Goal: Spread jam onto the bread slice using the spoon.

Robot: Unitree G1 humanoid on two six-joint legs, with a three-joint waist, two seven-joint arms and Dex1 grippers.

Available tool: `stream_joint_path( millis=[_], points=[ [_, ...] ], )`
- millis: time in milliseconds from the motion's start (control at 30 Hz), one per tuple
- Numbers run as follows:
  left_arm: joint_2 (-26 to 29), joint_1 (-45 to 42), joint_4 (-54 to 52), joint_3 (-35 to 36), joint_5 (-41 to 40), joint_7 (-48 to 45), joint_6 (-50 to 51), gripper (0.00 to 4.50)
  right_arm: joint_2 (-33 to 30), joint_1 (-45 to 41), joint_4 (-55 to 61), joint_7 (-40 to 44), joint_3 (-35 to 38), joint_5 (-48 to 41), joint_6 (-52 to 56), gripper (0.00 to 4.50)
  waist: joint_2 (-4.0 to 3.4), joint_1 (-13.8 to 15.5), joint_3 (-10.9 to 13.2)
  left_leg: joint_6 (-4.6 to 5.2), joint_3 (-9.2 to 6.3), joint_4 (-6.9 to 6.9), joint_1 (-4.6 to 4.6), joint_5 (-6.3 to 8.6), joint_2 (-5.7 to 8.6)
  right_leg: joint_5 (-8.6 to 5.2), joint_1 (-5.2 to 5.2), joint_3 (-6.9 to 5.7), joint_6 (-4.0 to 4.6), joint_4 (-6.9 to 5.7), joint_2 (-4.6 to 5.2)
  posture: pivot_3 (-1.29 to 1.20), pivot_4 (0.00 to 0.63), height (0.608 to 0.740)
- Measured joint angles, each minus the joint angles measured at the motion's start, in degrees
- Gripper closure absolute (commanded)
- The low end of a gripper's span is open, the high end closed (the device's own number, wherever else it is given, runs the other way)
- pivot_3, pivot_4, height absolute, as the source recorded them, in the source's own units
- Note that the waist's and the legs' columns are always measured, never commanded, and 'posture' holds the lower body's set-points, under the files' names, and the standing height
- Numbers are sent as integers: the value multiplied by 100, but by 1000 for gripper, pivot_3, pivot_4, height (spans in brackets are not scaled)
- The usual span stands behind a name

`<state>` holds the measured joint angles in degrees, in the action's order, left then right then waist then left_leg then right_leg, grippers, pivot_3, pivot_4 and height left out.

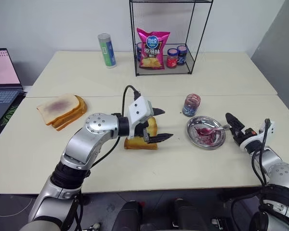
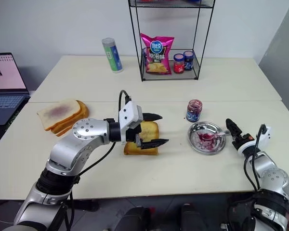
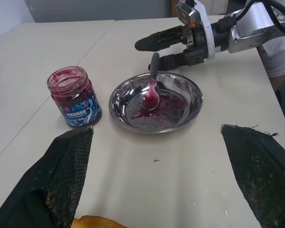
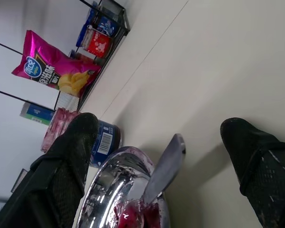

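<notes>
The bread slice (image 1: 136, 143), golden-brown, lies on the table at the centre. My left gripper (image 1: 167, 124) hovers well above it, open, with nothing between its fingers. To the right stands a round metal dish (image 1: 194, 126) with jam (image 1: 205, 137) smeared in it. The spoon (image 1: 213, 129) rests in the dish, bowl in the jam, handle pointing at my right gripper (image 1: 232, 125). That gripper is level with the table and open. The handle's end (image 4: 167, 166) lies between its two fingers with a gap on each side.
An open jam jar (image 1: 191, 105) stands just behind the dish. Stacked slices (image 1: 61, 109) lie at the left, and a laptop (image 1: 2, 79) sits at the far left edge. At the back stand a wire rack (image 1: 198, 29) with a crisp bag (image 1: 153, 48) and lidded jars (image 1: 177, 56), and a canister (image 1: 107, 50).
</notes>
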<state>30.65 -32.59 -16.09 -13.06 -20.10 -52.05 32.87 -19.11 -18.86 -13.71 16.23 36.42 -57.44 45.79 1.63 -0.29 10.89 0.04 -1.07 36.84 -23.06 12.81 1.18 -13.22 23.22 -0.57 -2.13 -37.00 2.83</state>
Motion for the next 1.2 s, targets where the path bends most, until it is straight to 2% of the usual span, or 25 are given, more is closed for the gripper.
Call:
stream_joint_path(
  millis=[167, 633, 900, 1033, 1200],
  points=[
    [-5, -3, 16, -1, 0, 6, 24, 10, 170, 1, 145, -78, -44, -253, 235, 0, -1, 1, 0, 0, -1, -1, 0, 0, 0, 0, 0, 0, 0, -1, 0, 0, 150, 740],
    [-11, -3, 102, -1, 9, 16, 7, 10, 139, 0, 96, -213, -49, -216, -36, 0, -1, 10, 0, 0, 0, 0, -1, 0, 1, 0, 0, -1, 0, 1, 0, 0, 150, 740],
    [-18, -64, 375, -1, 68, -44, -159, 0, 138, 3, 81, -282, -5, -224, -45, 1579, -2, 11, 0, 0, 0, -1, -1, 0, 2, 0, 1, -1, 0, 1, 0, 0, 150, 740],
    [-14, -69, 463, -17, 178, -112, -315, 0, 138, 15, 84, -294, 57, -231, -45, 2707, -2, 12, 0, 1, 0, -1, -2, 0, 1, 0, 1, 0, 0, 1, 1, 0, 150, 740],
    [-48, -63, 441, -20, 182, -126, -314, 0, 137, 84, 146, -294, 60, -272, -24, 3876, -2, 11, 0, 1, 0, -1, -1, 0, 1, 0, 1, 0, 0, 1, 2, 0, 150, 740]
  ],
)
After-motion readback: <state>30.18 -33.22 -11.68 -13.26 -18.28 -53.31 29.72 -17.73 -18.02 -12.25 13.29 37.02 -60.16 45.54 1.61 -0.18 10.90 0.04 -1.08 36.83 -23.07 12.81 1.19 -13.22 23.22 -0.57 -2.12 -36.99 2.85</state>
